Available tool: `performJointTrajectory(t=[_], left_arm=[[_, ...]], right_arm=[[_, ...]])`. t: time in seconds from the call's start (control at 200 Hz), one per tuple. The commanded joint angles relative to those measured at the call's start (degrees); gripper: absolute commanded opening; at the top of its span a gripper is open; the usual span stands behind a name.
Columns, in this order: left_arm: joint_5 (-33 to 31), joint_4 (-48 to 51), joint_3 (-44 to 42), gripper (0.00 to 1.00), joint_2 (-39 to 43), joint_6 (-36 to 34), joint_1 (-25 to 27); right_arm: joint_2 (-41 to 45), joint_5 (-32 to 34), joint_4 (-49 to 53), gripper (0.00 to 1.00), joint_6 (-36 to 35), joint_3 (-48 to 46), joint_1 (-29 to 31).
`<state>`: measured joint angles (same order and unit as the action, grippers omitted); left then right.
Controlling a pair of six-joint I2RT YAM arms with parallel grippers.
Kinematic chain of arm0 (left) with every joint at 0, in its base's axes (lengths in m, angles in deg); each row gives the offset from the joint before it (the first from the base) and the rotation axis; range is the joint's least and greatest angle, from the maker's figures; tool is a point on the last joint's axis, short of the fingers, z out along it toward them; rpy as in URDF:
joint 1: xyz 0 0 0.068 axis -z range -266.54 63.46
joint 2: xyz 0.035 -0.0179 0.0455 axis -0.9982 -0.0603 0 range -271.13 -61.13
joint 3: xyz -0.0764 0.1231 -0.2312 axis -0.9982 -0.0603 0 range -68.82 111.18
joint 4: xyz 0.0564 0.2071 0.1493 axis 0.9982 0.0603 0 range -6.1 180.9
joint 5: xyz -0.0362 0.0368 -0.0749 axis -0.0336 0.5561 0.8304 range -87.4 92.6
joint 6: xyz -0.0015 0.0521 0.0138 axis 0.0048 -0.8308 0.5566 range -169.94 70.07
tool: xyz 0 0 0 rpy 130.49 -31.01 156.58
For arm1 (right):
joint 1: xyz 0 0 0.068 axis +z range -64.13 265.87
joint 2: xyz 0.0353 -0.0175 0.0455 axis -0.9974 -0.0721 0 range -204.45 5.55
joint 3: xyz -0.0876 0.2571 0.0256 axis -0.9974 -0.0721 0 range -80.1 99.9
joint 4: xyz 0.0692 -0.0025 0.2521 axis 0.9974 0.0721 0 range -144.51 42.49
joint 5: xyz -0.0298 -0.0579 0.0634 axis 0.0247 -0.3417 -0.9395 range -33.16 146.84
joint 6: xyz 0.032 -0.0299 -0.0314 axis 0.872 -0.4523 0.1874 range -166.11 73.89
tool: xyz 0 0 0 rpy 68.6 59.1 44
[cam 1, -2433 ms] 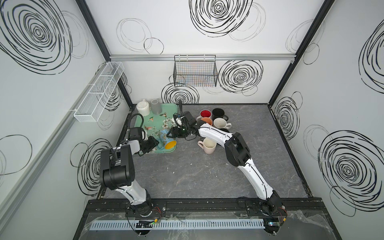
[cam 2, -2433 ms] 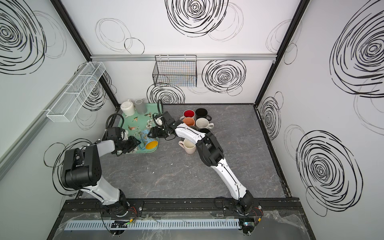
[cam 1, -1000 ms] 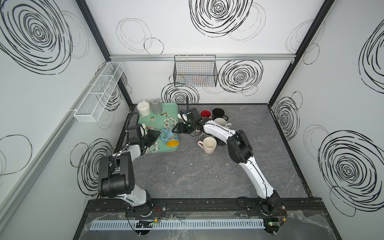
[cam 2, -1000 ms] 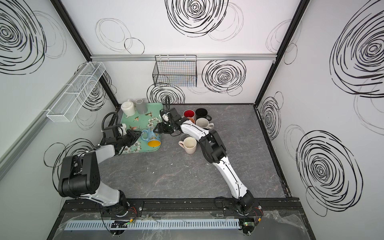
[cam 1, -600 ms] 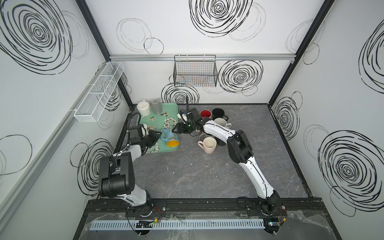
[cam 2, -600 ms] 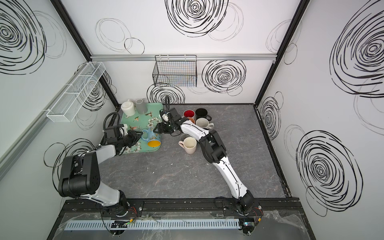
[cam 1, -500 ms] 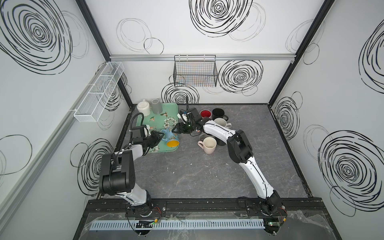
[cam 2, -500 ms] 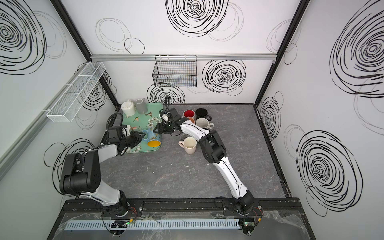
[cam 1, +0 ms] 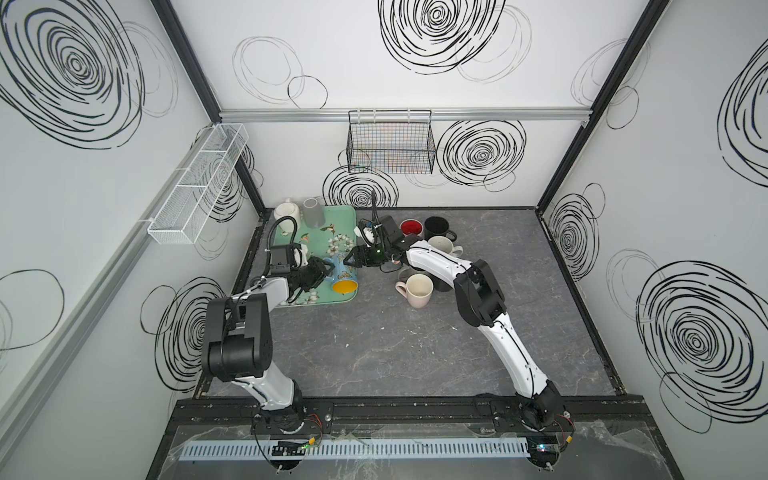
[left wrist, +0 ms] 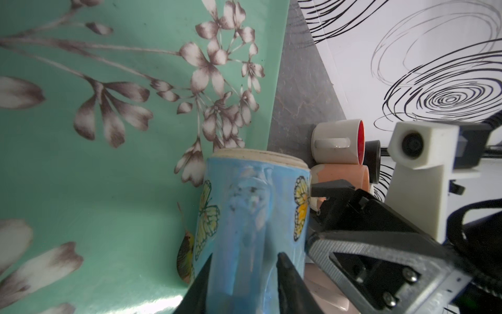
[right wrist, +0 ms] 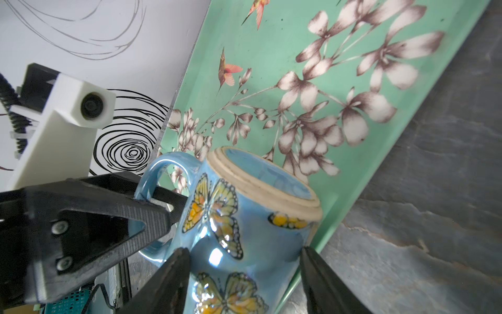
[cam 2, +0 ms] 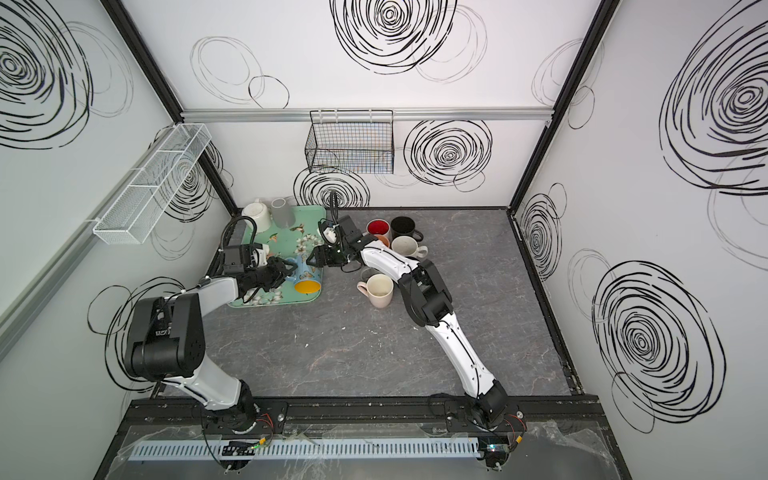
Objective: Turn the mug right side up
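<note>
Right wrist view is showing the right gripper (right wrist: 244, 251) clasping the blue mug (right wrist: 244, 231) around its body, holding it tipped sideways over the tray's (right wrist: 271, 54) edge, probably mid-turn. The left gripper (right wrist: 165, 206) is straddling the handle, seemingly steadying it; whether it is pinching cannot be told.

Walled in white panels (cam 1: 357, 79) scrawled with black swirls (cam 1: 482, 156); floored in grey marbled tabletop (cam 1: 395, 345). Hung with a black wire basket (cam 1: 390, 145) at twelve o'clock, a white mesh rack (cam 1: 199, 183) at ten.
</note>
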<state>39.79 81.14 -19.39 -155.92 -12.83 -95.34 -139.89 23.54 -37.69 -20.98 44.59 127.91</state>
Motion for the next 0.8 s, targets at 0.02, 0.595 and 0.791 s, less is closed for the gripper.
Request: performJointTrajectory(t=[0.02,0.595,0.791], left_arm=[[0.89,2.15,4.07,0.34,-1.85,-4.32,-0.52],[-18.31,-2.69,6.32,0.0,8.37,-14.21,3.29],[-33.1,-19.4,1.63,0.0,9.97,-19.14,9.98]], right_arm=[[-2.88,4.6,8.08,0.67,-2.8,-1.5,0.67],[8.51,6.95,9.48,0.7,-4.38,1.35,-3.1],[8.58,8.13,7.83,0.7,-4.34,1.26,-3.28]])
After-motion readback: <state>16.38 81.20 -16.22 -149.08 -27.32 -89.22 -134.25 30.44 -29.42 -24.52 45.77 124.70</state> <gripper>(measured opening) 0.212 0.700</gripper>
